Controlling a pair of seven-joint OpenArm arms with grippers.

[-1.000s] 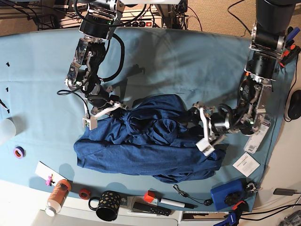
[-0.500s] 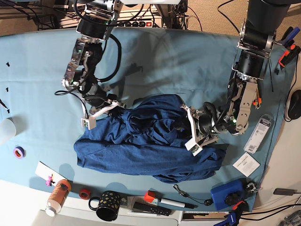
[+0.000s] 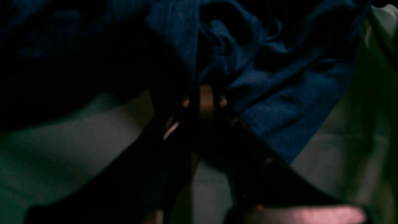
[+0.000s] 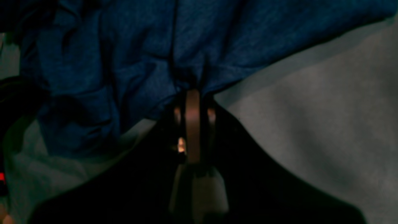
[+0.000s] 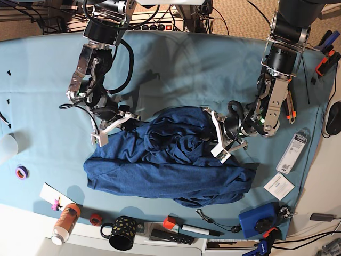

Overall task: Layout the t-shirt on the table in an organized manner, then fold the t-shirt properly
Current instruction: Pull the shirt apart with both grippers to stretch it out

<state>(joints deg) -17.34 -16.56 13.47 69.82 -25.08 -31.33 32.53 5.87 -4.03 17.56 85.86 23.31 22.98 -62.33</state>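
Note:
The dark navy t-shirt lies crumpled in a heap on the middle of the teal table. My right gripper is at the heap's upper left edge. In the right wrist view that gripper is shut on a pinch of t-shirt fabric just above the table. My left gripper sits at the heap's upper right side. In the dim left wrist view its fingers meet at the left gripper, shut on a fold of the t-shirt over the table.
Along the front edge stand an orange bottle, a red tape roll, a black mug, a marker and a blue box. White cards and a package lie at the right. Purple tape is at the left.
My left gripper moved left onto the shirt's right side and closed from wide open onto the fabric. My right gripper kept its hold and stayed nearly in place.

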